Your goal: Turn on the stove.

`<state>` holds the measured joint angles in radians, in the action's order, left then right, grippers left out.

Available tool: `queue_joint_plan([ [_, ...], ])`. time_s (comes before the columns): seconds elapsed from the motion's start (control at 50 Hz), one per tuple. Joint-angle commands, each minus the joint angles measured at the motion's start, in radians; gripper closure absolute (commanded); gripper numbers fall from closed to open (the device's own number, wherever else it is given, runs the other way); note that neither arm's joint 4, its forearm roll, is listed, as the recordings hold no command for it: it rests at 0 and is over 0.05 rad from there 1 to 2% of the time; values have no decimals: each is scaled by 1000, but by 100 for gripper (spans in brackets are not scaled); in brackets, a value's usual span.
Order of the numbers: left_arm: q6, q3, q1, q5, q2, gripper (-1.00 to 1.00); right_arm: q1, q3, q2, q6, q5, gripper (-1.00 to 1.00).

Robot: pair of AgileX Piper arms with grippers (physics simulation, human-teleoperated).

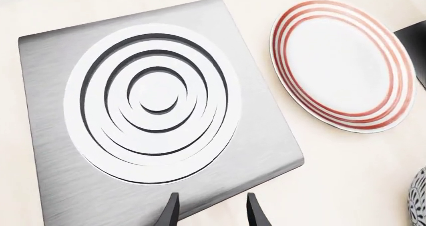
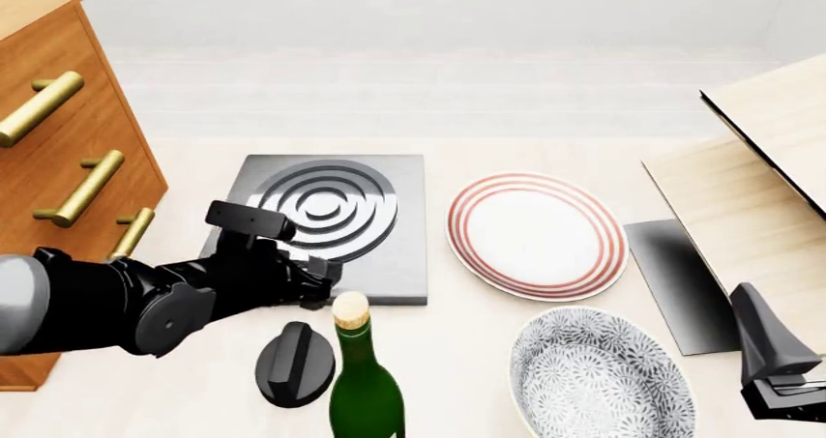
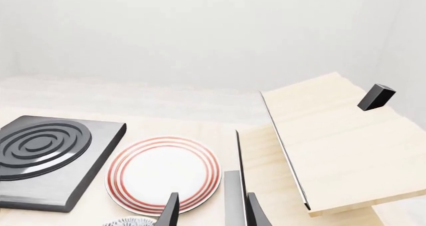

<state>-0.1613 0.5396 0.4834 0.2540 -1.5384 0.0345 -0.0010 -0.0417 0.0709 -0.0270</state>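
Black and ridged, the knob (image 2: 296, 361) sits near the stove (image 2: 387, 264) slab's near edge; the left gripper (image 1: 211, 212) (empty, fingers slightly parted) should drop back and straddle it squarely.

A flat, dark grey square stove (image 2: 387, 254) lies on the pale counter (image 2: 452, 351), its single round burner (image 2: 323, 206) made of concentric silver-grey rings. Its separate black ridged knob (image 2: 294, 363) lies flat on the counter, just nearer than the slab's front edge, apart from it.
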Motion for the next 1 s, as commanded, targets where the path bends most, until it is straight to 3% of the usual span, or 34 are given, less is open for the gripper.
queue_joint_plan([
  [0.02,16,-8,18,67,-93,-100,-3,0,4,28,4,-100],
  [0.26,67,-42,-25,129,-146,-100,1,1,-6,34,-2,-100],
  [0.58,69,-101,-28,172,-124,-100,1,1,-12,37,-2,-100],
  [1.0,160,-117,-87,153,-81,-100,-2,1,-18,41,-6,-100],
])
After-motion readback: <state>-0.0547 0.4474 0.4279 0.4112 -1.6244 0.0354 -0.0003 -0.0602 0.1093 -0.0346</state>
